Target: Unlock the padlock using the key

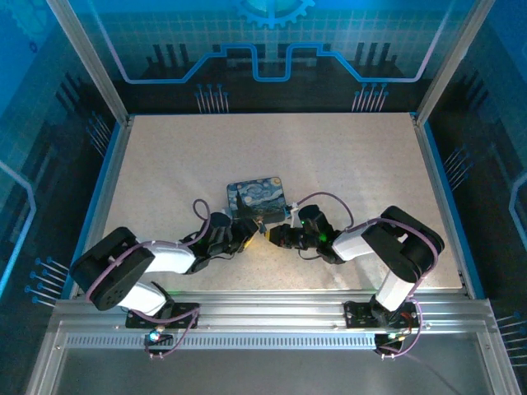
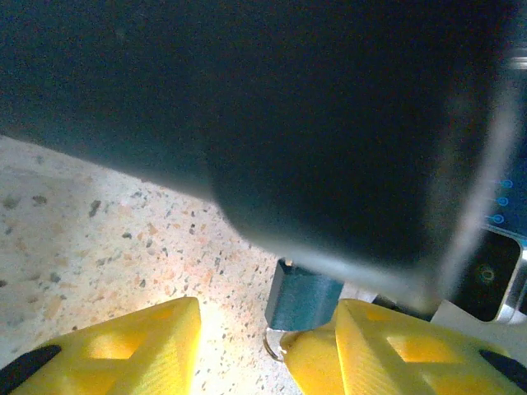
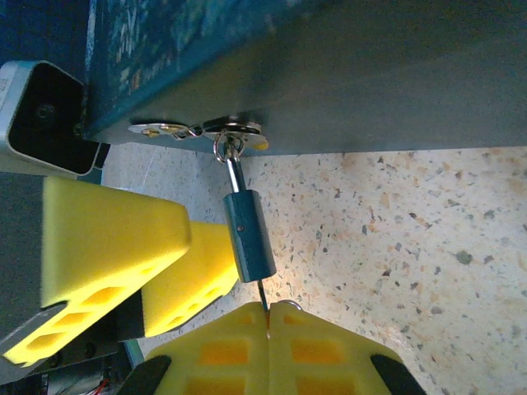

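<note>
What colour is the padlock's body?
Dark blue; the padlock shows best in the right wrist view.

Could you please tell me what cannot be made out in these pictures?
- Right wrist: the key, all but a sliver hidden inside the right gripper.
- Left wrist: the padlock, its top hidden by the blurred tin.
- Top: padlock and key too small to tell apart.

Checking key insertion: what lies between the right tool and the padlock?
Right wrist view: the thin key runs from the shut right tool into the padlock.
</note>
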Available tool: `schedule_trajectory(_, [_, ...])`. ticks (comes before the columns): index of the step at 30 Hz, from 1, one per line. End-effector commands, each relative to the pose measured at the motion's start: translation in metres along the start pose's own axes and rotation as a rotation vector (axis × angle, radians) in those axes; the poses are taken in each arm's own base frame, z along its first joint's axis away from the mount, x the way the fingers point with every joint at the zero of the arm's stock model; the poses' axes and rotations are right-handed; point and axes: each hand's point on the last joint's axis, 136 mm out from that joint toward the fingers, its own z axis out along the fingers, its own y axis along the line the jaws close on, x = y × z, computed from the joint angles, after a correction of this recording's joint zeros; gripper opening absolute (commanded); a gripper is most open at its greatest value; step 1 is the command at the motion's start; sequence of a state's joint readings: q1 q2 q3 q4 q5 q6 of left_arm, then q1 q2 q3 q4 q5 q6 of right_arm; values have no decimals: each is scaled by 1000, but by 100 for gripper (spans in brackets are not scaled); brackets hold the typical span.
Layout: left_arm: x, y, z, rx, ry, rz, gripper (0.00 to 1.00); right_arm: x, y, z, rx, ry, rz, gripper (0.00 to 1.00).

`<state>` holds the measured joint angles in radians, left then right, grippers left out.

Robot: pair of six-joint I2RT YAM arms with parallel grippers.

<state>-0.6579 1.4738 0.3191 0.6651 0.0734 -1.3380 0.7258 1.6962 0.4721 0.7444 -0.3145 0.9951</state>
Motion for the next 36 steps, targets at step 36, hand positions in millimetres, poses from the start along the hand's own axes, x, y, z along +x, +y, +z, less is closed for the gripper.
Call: schedule_trajectory(36, [18, -22, 34, 75, 79, -24, 47, -13, 19, 0, -32, -27, 37, 0])
